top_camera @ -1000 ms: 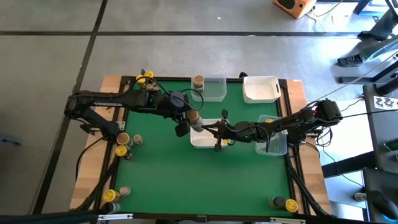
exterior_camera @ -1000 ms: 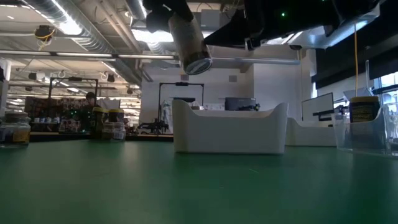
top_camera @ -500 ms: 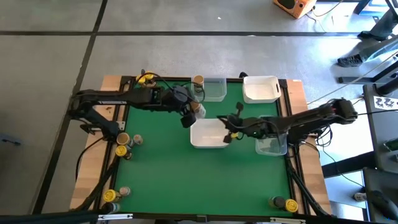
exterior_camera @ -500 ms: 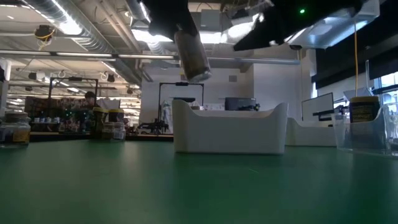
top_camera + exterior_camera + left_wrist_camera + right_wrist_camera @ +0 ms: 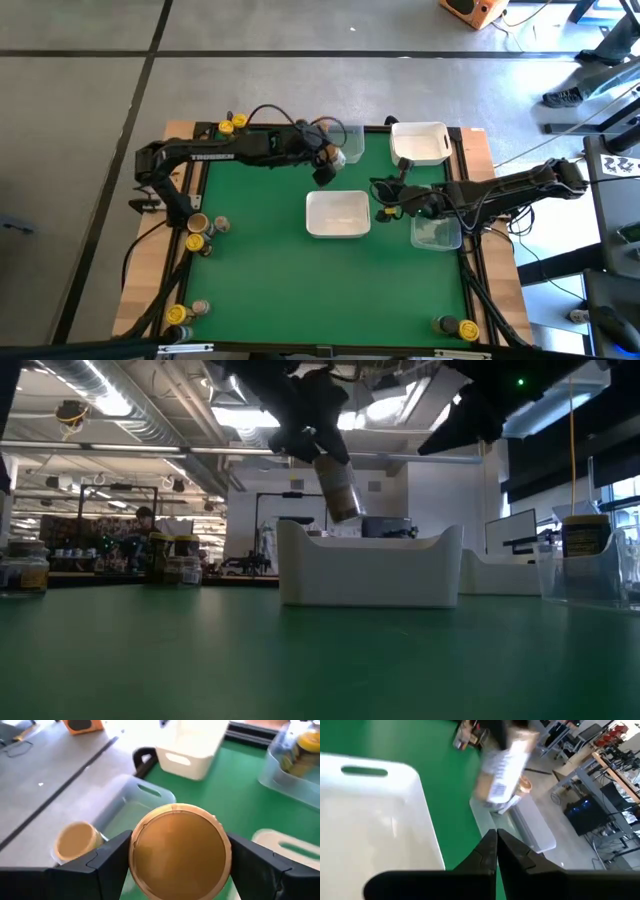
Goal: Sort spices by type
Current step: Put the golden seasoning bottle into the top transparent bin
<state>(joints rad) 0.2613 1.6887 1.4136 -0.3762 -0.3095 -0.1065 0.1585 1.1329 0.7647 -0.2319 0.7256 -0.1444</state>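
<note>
Your left tool (image 5: 177, 870) grips tan-lidded jar (image 5: 179, 851) above clear tray (image 5: 345, 143); right tool (image 5: 496, 851) closed, empty, beside white tray (image 5: 338, 214).

Spice jar (image 5: 338, 488) being held tilted in air by left gripper (image 5: 312, 422), well behind white tray (image 5: 370, 566). Green table (image 5: 300, 660) being shown at surface level. More jars (image 5: 172, 556) being seen standing at far left. Clear tray (image 5: 590, 565) with yellow-lidded jar being shown at right. Right arm (image 5: 480, 405) being seen overhead, dark. Person (image 5: 146, 520) being glimpsed in room behind.
</note>
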